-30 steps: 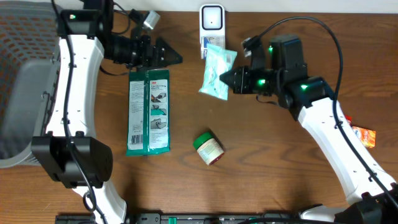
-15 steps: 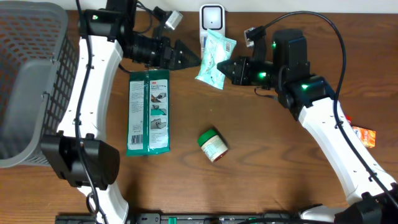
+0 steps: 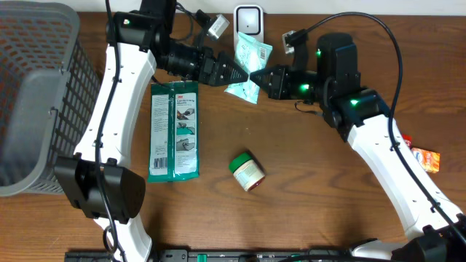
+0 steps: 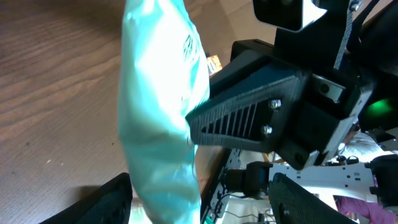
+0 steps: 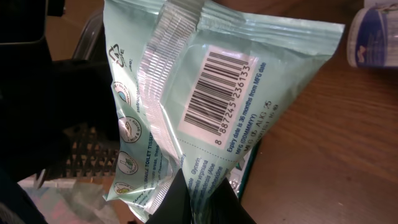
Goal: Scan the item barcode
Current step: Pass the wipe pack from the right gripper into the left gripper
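Here the right gripper (image 3: 256, 75) is pinched shut on the lower edge of the pack (image 3: 250, 54), holding it off the table (image 3: 306, 182) just in front of the scanner (image 3: 247, 20). The left gripper (image 3: 240, 73) stands wide, one finger on each side of the pack, and grips nothing. The two claws point at each other, tips nearly touching.

The barcode (image 5: 214, 93) sits on the seamed back of the pack, facing the right wrist camera. By that, it probably looks along the right arm and not at the scanner, so the step in hand seems to be a handover that lets the pack be turned.

To do it well, the left fingers should close on plain film clear of the bars, and clear of the right fingers, which leave little room. The right should let go only once the left has a firm hold, since the pack is soft and slippery and would likely sag or slide. A gentle squeeze is best: creases across the bars could spoil the read. After that the printed face should be held flat, square to the scanner window, near it and steady.

The jar (image 3: 246, 172) and the green packet (image 3: 174, 131) lie well apart, out of the way
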You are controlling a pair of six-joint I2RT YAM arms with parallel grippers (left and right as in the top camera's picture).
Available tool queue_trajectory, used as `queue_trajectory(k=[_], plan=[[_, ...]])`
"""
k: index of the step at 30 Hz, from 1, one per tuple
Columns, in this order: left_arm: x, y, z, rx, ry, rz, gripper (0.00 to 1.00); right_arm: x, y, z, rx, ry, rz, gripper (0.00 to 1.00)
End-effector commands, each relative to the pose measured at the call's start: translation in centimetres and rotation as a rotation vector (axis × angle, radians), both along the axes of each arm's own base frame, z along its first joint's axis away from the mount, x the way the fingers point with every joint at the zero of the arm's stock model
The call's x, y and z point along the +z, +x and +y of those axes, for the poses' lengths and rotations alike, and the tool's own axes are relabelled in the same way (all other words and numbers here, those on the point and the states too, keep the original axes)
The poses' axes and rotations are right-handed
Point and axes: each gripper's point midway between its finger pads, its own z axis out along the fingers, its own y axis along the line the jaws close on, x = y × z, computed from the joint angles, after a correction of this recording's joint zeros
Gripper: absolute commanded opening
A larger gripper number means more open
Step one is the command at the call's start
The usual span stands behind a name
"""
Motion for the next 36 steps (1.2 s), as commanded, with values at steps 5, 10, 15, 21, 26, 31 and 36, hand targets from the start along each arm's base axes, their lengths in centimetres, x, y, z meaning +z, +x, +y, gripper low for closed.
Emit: queue_trajectory(k=[5, 10, 15, 21, 26, 31, 36], plan=[[1.5, -0.8, -0.3, -0.022, -0.026, -0.051, 0.67, 1.4, -0.6, 1.0, 0.027, 0.039, -0.014, 0.01], [1.4, -0.7, -0.3, -0.019, -0.017, -0.059, 0.54, 1.5, -0.9, 1.5, 0.039, 0.043, -0.020, 0.01], [0.7, -0.4, 0.0, -0.006, 0.023, -0.067, 0.35, 1.5, -1.0, 1.7, 0.042, 0.041, -0.021, 0.02], [0.7, -0.2, 0.1, -0.004, 0.027, -0.076, 0.24, 1.6, -0.9, 1.7, 0.041, 0.041, -0.023, 0.18], [0.4, 0.3, 0.2, 0.007, 0.054, -0.105, 0.15, 1.6, -1.0, 1.7, 0.043, 0.040, -0.025, 0.28], [-0.2, 0.7, 0.6, 0.022, 0.095, -0.118, 0.08, 1.5, -0.9, 1.7, 0.053, 0.028, -0.046, 0.49], [-0.2, 0.9, 0.8, 0.026, 0.095, -0.120, 0.07, 0.9, -0.9, 0.9, 0.049, 0.005, -0.038, 0.55]])
